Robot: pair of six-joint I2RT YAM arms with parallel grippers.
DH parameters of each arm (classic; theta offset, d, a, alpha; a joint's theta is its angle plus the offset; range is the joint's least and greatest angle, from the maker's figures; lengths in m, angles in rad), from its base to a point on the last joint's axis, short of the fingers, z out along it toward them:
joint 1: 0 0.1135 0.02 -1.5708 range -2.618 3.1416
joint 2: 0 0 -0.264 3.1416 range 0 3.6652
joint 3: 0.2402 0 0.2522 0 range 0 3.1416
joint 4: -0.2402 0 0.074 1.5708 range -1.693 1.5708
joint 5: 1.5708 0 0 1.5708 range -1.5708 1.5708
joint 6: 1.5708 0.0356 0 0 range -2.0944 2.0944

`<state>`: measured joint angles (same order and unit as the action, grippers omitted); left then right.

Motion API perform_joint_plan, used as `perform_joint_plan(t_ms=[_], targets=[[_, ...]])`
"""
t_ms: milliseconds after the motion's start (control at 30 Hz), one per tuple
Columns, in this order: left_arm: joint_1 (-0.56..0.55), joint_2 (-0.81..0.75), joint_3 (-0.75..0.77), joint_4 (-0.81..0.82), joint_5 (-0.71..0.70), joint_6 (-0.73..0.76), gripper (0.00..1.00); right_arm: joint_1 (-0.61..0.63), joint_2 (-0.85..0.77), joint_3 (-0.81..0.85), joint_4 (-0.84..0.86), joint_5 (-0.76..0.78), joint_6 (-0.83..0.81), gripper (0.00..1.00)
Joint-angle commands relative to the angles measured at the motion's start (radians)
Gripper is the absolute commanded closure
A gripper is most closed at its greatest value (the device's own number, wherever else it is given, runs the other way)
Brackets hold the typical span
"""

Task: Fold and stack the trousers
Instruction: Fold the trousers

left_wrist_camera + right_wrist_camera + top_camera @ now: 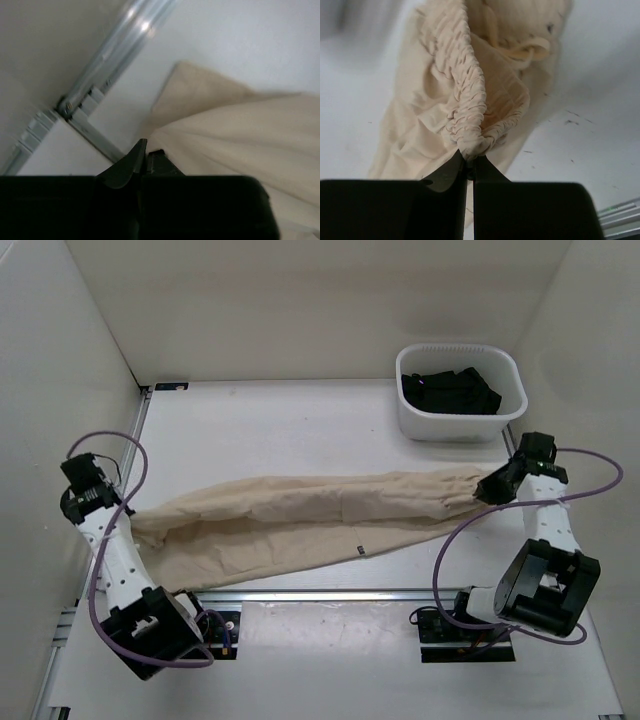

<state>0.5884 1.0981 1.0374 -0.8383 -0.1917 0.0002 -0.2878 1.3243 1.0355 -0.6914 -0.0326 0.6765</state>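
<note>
The beige trousers (320, 515) are stretched out lengthwise across the table between my two grippers. My right gripper (492, 490) is shut on the gathered elastic waistband (470, 100) at the right end, and the bunched band sits right at the fingertips of that gripper (470, 157). At the left end my left gripper (128, 515) is shut, and the trousers (240, 140) pull into a point at the tips of the left gripper (145, 147). The left arm partly hides that end from above.
A white plastic basket (450, 428) stands at the back right with a black garment (450, 392) in it, just behind the right gripper. An aluminium rail (330, 595) runs along the near table edge, and white walls close in both sides.
</note>
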Motion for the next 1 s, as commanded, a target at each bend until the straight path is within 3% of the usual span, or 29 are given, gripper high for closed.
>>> perform_joint_plan(t_ms=[0, 100, 333, 433, 533, 600, 700, 767, 967], targets=[[0.007, -0.012, -0.108, -0.143, 0.024, 0.0, 0.86, -0.042, -0.005, -0.112, 0.085, -0.073, -0.026, 1.0], [0.007, -0.024, -0.213, -0.163, -0.021, 0.0, 0.86, -0.056, 0.032, -0.123, 0.098, -0.165, -0.035, 1.0], [0.017, -0.09, -0.31, -0.07, -0.074, 0.0, 0.86, -0.065, 0.082, -0.049, 0.095, -0.135, -0.081, 1.0], [0.017, -0.09, -0.231, 0.097, -0.059, 0.0, 0.79, -0.065, 0.156, 0.093, 0.095, -0.211, -0.054, 1.0], [-0.028, 0.026, -0.004, 0.192, 0.026, 0.0, 0.77, -0.033, 0.263, 0.311, 0.052, -0.24, -0.04, 1.0], [-0.07, 0.095, 0.197, 0.192, 0.035, 0.0, 0.77, -0.01, 0.318, 0.427, 0.033, -0.25, -0.04, 1.0], [-0.154, 0.177, 0.303, 0.192, -0.026, 0.0, 0.77, 0.021, 0.34, 0.462, 0.033, -0.24, -0.04, 1.0], [-0.167, 0.155, 0.267, 0.192, -0.049, 0.0, 0.77, 0.032, 0.323, 0.421, 0.033, -0.253, -0.026, 1.0], [-0.147, -0.117, -0.15, 0.192, -0.049, 0.0, 0.77, 0.032, 0.256, 0.285, 0.072, -0.242, -0.026, 1.0]])
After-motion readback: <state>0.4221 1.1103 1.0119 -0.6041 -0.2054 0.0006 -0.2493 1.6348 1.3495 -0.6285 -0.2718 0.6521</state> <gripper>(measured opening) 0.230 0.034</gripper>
